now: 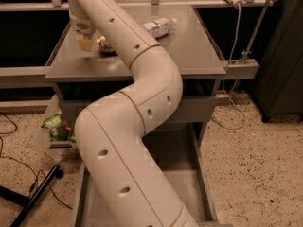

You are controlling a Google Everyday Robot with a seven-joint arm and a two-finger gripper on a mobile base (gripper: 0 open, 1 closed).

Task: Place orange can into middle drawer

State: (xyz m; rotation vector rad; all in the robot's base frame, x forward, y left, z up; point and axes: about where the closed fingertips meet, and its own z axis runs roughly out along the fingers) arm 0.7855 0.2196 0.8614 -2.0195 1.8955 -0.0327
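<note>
The orange can (105,45) sits on the left part of the grey table top (189,56), half hidden behind my white arm (142,108). My gripper (85,41) hangs low over the table just left of the can, very close to it; whether they touch is unclear. The middle drawer (182,178) is pulled out below the table, a grey flat-floored tray with low side walls. My arm covers most of the drawer's left half.
A clear plastic bottle (158,27) lies on its side at the back of the table. A green bag (57,126) sits in a clear bin on the floor at left, near a black stand leg (33,197). Cables (236,18) and a dark cabinet (284,56) stand at right.
</note>
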